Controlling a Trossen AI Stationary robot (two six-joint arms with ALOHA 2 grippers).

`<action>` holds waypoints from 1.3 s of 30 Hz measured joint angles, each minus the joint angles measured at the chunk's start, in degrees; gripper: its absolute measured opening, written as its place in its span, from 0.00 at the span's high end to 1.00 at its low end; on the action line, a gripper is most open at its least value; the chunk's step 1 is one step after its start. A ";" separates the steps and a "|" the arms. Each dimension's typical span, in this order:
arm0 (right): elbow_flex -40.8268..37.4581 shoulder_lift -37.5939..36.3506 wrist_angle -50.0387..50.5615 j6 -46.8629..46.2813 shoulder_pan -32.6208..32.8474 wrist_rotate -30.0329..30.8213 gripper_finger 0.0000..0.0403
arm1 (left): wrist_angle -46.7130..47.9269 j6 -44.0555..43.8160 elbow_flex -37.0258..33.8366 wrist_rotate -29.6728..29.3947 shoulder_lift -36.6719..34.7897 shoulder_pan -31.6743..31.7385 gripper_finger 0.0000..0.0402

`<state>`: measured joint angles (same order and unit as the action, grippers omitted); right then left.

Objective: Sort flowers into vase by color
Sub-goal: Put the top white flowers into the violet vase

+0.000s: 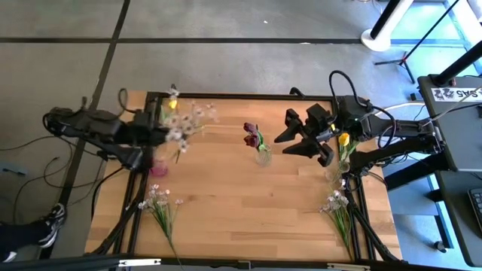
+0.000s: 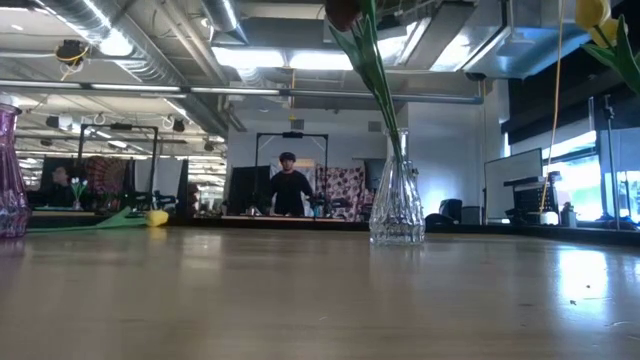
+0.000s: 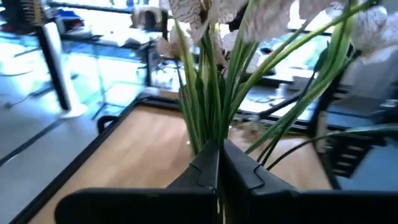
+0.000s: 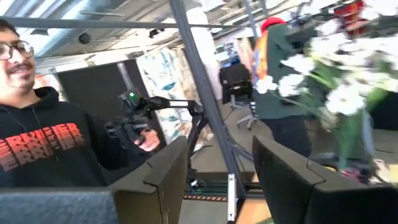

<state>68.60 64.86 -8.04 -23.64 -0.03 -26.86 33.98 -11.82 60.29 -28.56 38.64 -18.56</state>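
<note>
Sprig (image 3: 211,93): I see thin green stems, tiny white-pink blossoms, over the counter's (image 1: 226,188) left side
Left gripper (image 3: 219,163): jaws pinching the sprig
Right gripper (image 1: 301,135): jaws spread, empty
Middle vase (image 2: 397,205): ribbed clear glass, maroon tulips (image 1: 251,134)

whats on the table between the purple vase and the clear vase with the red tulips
Nothing: in the high view, bare wood runs from the purple vase to the clear vase holding the red tulips.

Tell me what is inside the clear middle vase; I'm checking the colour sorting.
The vase holds dark red tulips on green stems. The low view cuts off most of the blooms; the patterned glass hides where the stems end.
</note>
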 joint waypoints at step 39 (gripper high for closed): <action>0.02 5.64 2.01 -13.69 7.56 33.25 0.55 | -10.96 3.22 -18.84 13.56 -26.24 -6.74 1.00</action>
<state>68.62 70.50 -6.02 -37.33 7.53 6.39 23.02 -8.61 41.45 -15.00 12.40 -25.30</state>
